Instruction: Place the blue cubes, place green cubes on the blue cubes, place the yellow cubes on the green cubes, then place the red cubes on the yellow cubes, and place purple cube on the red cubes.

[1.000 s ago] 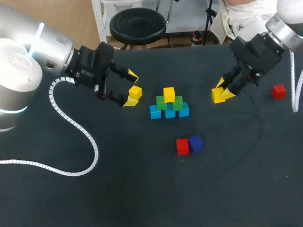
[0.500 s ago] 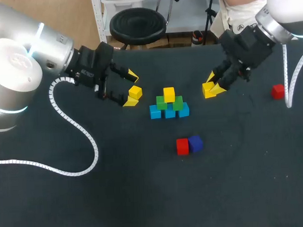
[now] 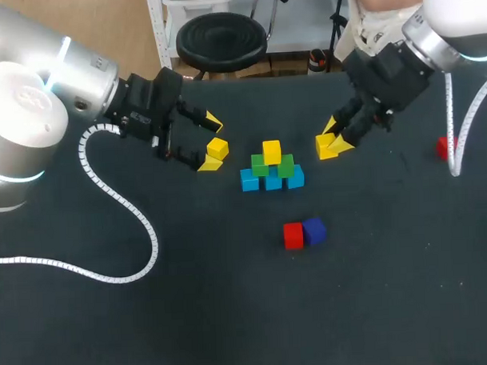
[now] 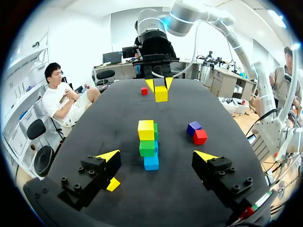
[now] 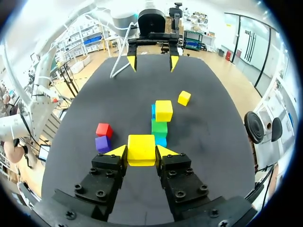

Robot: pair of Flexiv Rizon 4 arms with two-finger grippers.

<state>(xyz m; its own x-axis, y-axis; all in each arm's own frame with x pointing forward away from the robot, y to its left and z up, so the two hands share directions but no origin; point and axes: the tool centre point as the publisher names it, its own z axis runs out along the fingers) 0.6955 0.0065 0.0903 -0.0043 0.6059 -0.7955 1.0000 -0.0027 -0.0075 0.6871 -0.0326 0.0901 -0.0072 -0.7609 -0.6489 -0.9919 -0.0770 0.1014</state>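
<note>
Yellow cube (image 3: pixel 324 147) is travelling left toward the pyramid (image 3: pixel 273 169), clenched in the right gripper (image 3: pixel 332 139), closing on the green layer. Left gripper (image 3: pixel 211 141) is idling released.

I was working in what looked like a robotics lab. My left arm (image 3: pixel 33 102) and right arm (image 3: pixel 454 23), bulky silver-and-white machines, came in over a table (image 3: pixel 232 327) with a plain black top. A white coiled cable (image 3: pixel 124 203) trailed toward the table's left edge, and small coloured cubes (image 3: pixel 272 167) sat stacked near its middle.
</note>
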